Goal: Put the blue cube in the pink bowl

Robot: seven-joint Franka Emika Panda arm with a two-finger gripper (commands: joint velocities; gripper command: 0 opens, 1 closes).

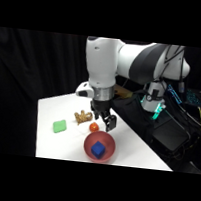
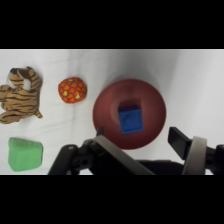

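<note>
Nearest the camera sat the pink bowl [image 1: 99,147], the blue cube [image 1: 99,149] resting inside it. Well above the bowl's height, the end effector [image 1: 101,124] hung with fingers apart, empty. Judged rigid and light, the cube would grip best across 2 flat opposite faces.

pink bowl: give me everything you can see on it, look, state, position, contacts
The pink bowl is wide and round, with smooth plain pinkish-red sides; it looks like plastic. It sits upright on the white table, near the front edge in the side view. The blue cube rests inside it, roughly at the centre of the floor. The gripper hangs well above the height of its rim, jaws apart and holding nothing, not touching the bowl. The orange ball lies close beside it, apart.
</note>
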